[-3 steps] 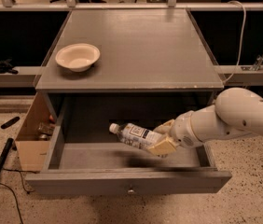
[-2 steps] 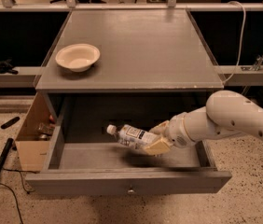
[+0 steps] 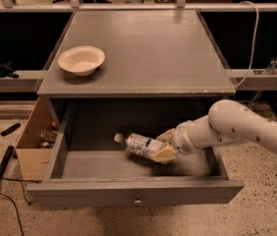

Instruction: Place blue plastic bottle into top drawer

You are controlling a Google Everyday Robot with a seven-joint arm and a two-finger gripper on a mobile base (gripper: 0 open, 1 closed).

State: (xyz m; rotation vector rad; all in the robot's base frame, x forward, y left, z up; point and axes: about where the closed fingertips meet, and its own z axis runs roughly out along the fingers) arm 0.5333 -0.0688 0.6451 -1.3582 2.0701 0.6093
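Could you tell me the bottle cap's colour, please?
White, camera view; tool holds bottle inside drawer.

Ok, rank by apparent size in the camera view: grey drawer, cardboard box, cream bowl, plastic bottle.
Largest to smallest:
Wide grey wooden top drawer.
Tan cardboard box, partly hidden.
Cream round bowl and clear blue-labelled plastic bottle look alike; the hand, shut on the bottle inside the drawer, covers part of it.

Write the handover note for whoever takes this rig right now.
Claw: inside the wide shallow grey wooden top drawer, shut on the small clear crinkled plastic bottle, white cap pointing left.
Drawer: pulled open; bottle tilted above its floor, contact unclear.
Done: bottle brought into drawer.
Left: release it, withdraw the arm.
Cream round bowl sits on the cabinet top.
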